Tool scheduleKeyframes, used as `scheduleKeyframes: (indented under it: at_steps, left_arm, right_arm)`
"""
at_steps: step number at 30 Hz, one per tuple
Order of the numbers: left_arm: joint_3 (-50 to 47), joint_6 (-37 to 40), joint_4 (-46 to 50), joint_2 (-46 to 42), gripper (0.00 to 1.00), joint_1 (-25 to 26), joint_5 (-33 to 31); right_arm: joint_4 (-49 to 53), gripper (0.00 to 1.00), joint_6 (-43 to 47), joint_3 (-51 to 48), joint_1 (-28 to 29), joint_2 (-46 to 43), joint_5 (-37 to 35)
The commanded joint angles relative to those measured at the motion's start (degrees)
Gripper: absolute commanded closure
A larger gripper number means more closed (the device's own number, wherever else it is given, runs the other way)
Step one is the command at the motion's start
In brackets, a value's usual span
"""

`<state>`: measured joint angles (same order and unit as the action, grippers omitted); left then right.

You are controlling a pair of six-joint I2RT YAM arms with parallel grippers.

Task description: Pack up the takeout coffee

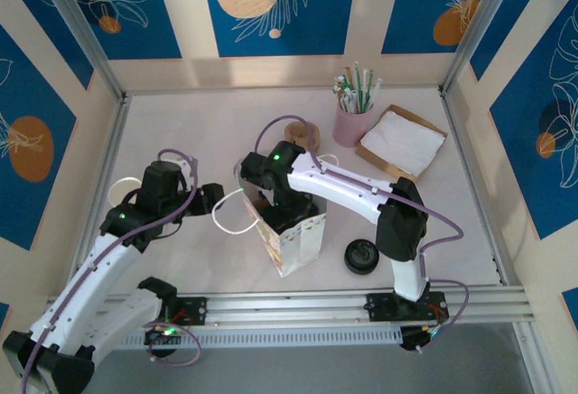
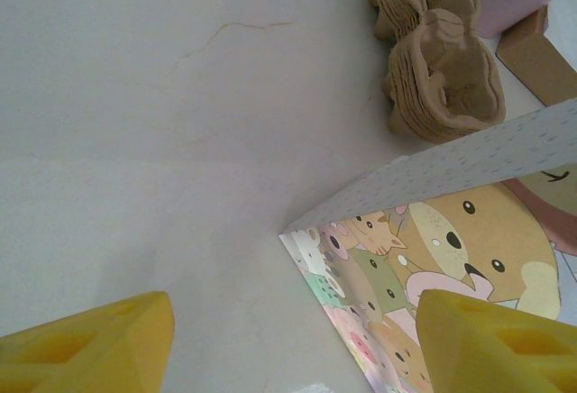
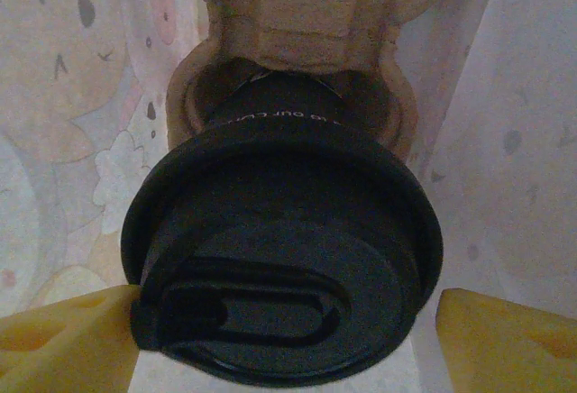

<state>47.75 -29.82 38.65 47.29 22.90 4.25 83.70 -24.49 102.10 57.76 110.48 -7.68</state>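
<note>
The takeout coffee (image 3: 288,231), seen from above with its black round lid, sits in a brown pulp cup carrier (image 3: 306,23) inside the cartoon-animal paper bag (image 1: 293,236). My right gripper (image 3: 284,330) reaches down into the bag's mouth and is open, a yellow finger on each side of the lid. The left finger (image 3: 81,339) touches the lid's rim and the right finger stands slightly off it. My left gripper (image 2: 293,339) is open over bare table, just left of the bag (image 2: 433,258), holding nothing. In the top view it (image 1: 214,197) hovers beside the bag's white handle.
A stack of pulp carriers (image 2: 442,77) lies behind the bag. A pink cup of straws (image 1: 352,123) and a brown tray of napkins (image 1: 402,141) stand at the back right. A black round lid (image 1: 361,256) rests right of the bag, a pale cup (image 1: 122,191) by the left arm.
</note>
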Motion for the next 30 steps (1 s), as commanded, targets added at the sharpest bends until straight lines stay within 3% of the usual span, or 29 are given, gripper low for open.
scheduleKeyframes:
  at_steps: [1,30]
  left_arm:
    - [1.82,0.44,0.97,-1.06,0.29,-0.31,0.58]
    - [2.33,0.57,1.16,-0.9,0.29,-0.31,0.52]
  right_arm:
    - [2.09,0.14,-1.08,1.88,0.6,-0.98,-0.38]
    - [5.29,0.04,-1.61,6.94,1.88,-1.51,-1.9]
